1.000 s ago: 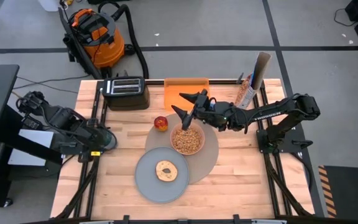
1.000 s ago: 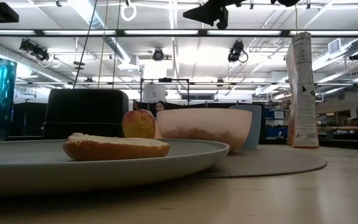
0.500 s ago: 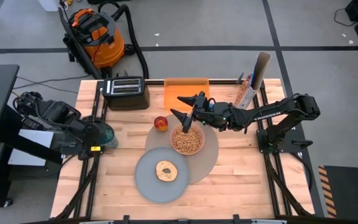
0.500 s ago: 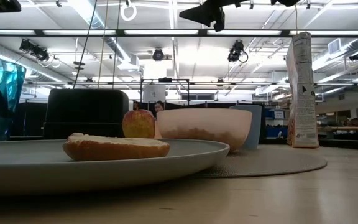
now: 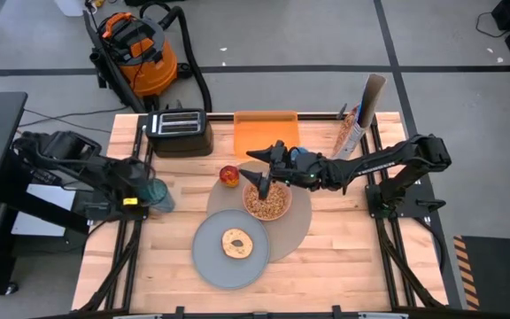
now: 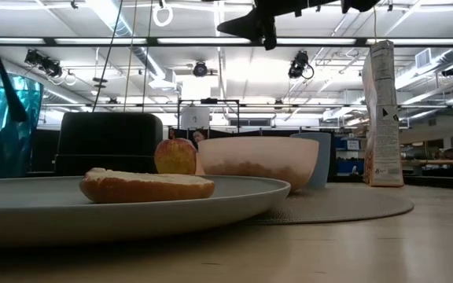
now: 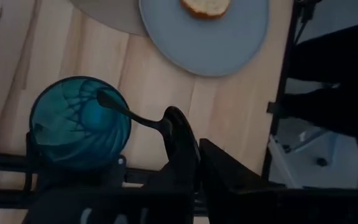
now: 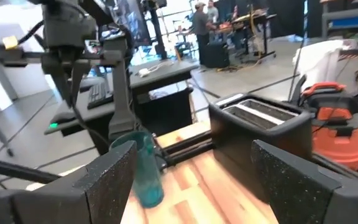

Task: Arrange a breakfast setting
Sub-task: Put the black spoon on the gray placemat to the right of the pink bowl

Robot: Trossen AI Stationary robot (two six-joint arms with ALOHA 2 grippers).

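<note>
Your left gripper [image 7: 188, 146]: pinched on the spoon [image 7: 126, 111], its free end hanging near the blue cup [image 5: 154, 194] at the table's left edge. Your right gripper [image 5: 259, 170]: fingers wide, empty, over the pink bowl [image 5: 267, 202] on the mat [image 5: 299, 221]. Bagel [image 5: 235, 243] on plate [image 5: 211, 259]; apple [image 5: 228, 175] beside the mat.

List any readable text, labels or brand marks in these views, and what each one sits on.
None can be read.
Cereal box: printing on its side, too small to read.
Orange vacuum: no legible brand mark.
Black toaster: no lettering visible.
Teal cup, held spoon, bagel, apple: unmarked.
</note>
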